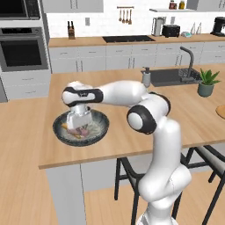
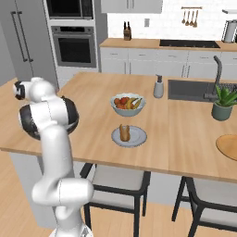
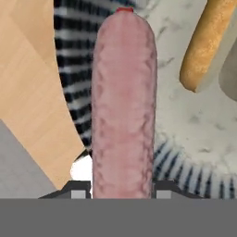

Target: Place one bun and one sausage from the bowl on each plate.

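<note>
The hand (image 1: 79, 127) grips the pale pink sausage (image 3: 122, 106) over the dark bowl (image 1: 102, 127); it looks smooth, light, likely slippery, best held mid-length.

Lighting: bright, even, diffuse; no single source evident. Shadows: soft, faint under the dark bowl (image 1: 81, 127) and grey-blue plate (image 2: 129, 137). Glare: mild sheen on the white arm (image 1: 154, 118). Quality: rendered, low resolution, slightly soft throughout; pink sausage (image 3: 122, 106) close-up blurred, pixelated. Edge distortion: none evident.
</note>
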